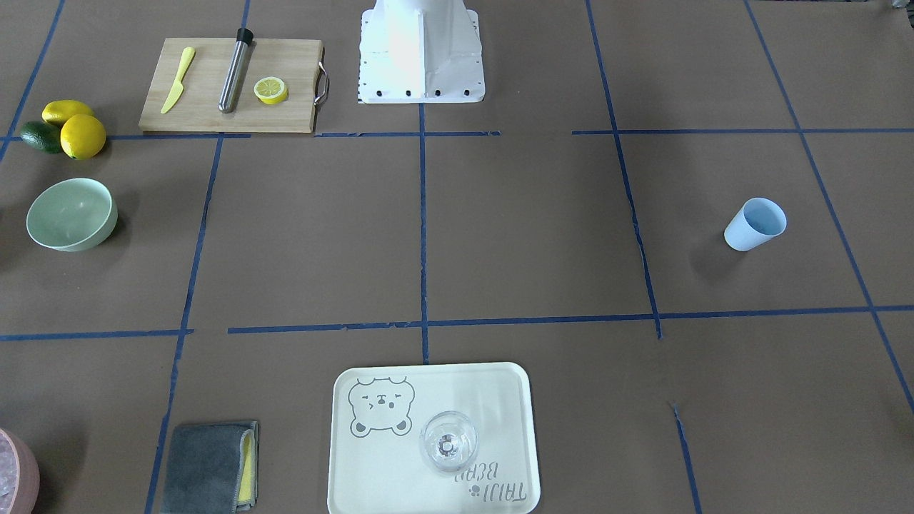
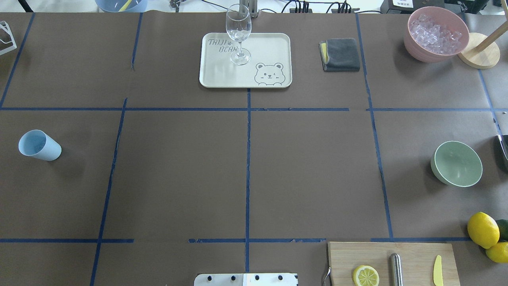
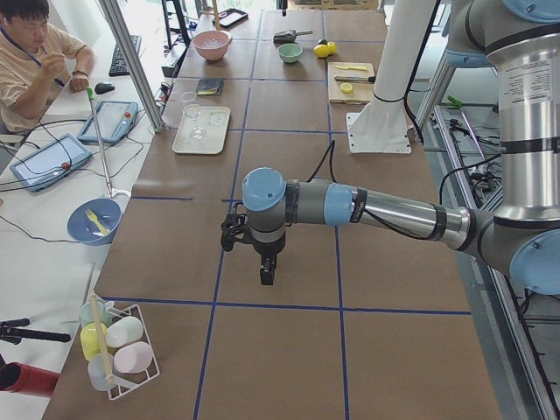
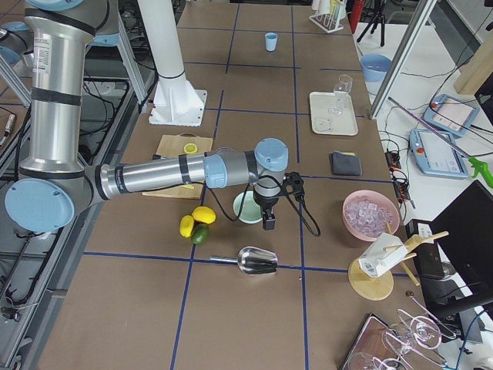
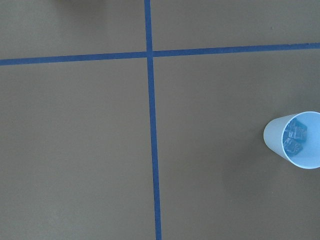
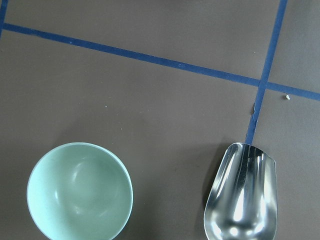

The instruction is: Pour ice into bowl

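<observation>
The pale mint-green bowl (image 2: pixel 456 163) stands upright and empty on the robot's right side of the table; it also shows in the right wrist view (image 6: pixel 80 192). A few clear ice cubes (image 5: pixel 295 137) lie inside the light blue cup (image 2: pixel 39 145) on the robot's left side. A bigger heap of ice (image 2: pixel 436 29) fills the pink bowl (image 2: pixel 420 53). My left gripper (image 3: pixel 266 276) hangs above the table, to one side of the cup. My right gripper (image 4: pixel 269 223) hangs near the mint bowl. Both show only in side views, so I cannot tell whether they are open or shut.
A metal scoop (image 6: pixel 242 197) lies next to the mint bowl. A tray (image 2: pixel 222 75) with a wine glass (image 2: pixel 239 31) and a grey cloth (image 2: pixel 341 55) sit at the far side. A cutting board (image 2: pixel 412 254) and lemons (image 2: pixel 482 229) lie near the robot's base.
</observation>
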